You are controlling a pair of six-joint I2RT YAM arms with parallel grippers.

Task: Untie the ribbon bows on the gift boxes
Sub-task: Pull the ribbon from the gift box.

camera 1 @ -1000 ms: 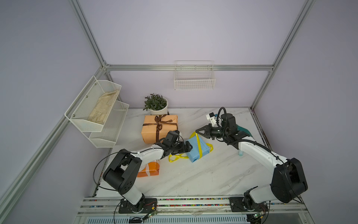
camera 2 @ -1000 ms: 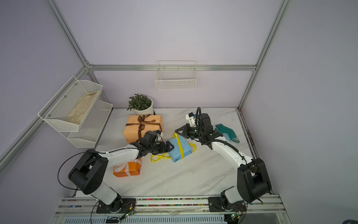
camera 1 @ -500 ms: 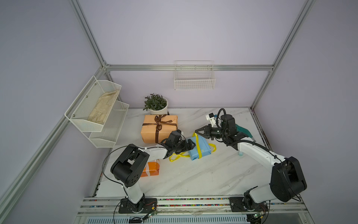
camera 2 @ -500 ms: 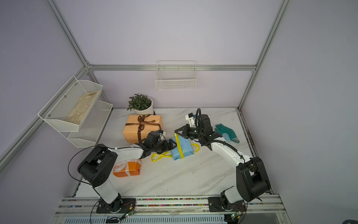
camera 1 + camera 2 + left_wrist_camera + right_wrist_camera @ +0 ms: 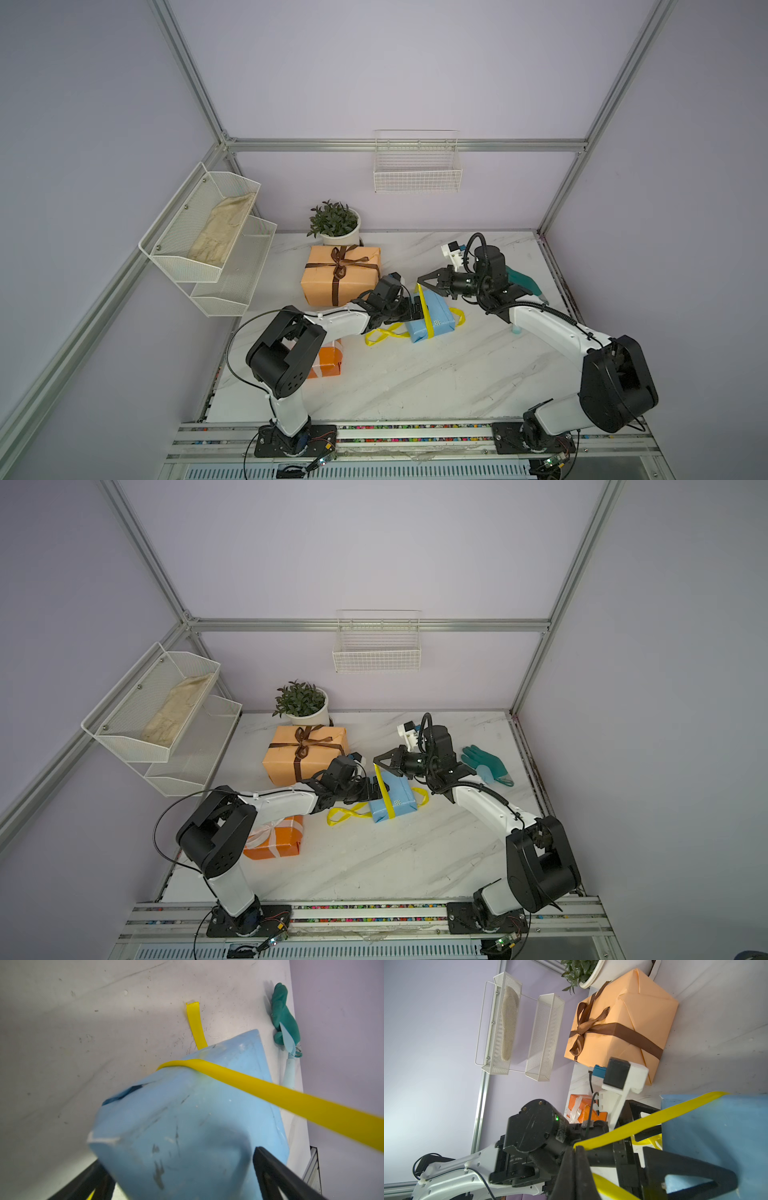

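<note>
— Top views first: where is the light blue box (image 5: 440, 316)?
— Mid-worktop (image 5: 415, 386), between the two arms. The yellow ribbon (image 5: 384, 792) crosses it and rises taut to the right jaws, which are clenched partway along it. A loose loop lies beside the box. The left jaws are spread wide around the box's near end.
— And the other boxes?
— The peach box (image 5: 361, 284) sits at the back, its brown bow (image 5: 340, 268) tied. The orange box (image 5: 278, 841), with its white ribbon (image 5: 264, 831), lies by the left arm.
— Left wrist view?
— The blue box lies between the two spread fingers (image 5: 274, 1169) — whether they press it, I cannot tell. A teal glove (image 5: 283, 1014) lies beyond.
— Right wrist view?
— The tips are together, pinching the yellow ribbon — it stretches across to the blue box.
</note>
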